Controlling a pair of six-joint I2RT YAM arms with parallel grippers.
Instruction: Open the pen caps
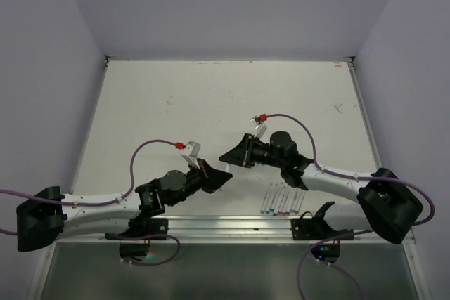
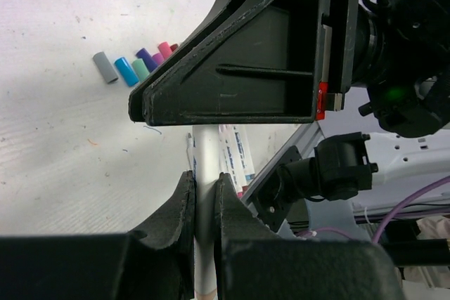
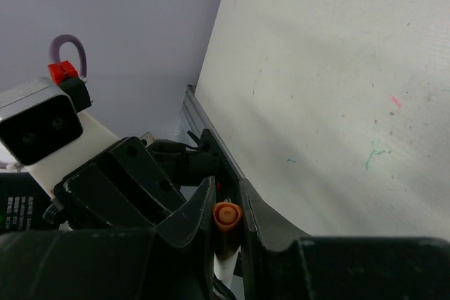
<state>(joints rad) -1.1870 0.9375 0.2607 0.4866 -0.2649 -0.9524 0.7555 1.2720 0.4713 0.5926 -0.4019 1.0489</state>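
near the front rail [image 1: 232, 224] i see a row of pens [image 1: 281, 201] lying side by side on the table, with coloured tips at their near ends. just beyond them my two arms meet nose to nose. the left gripper [image 2: 204, 180] is clamped on the white barrel of a pen [image 2: 206, 149]. the barrel runs out between its fingers, and its far end is hidden behind the right gripper [image 3: 226, 191]. that one is pinched tight around the orange cap [image 3: 226, 216]. further out on the white table [image 2: 56, 145] lies a cluster of loose pen caps [image 2: 137, 64], touching one another: grey, blue, teal, purple, pink.
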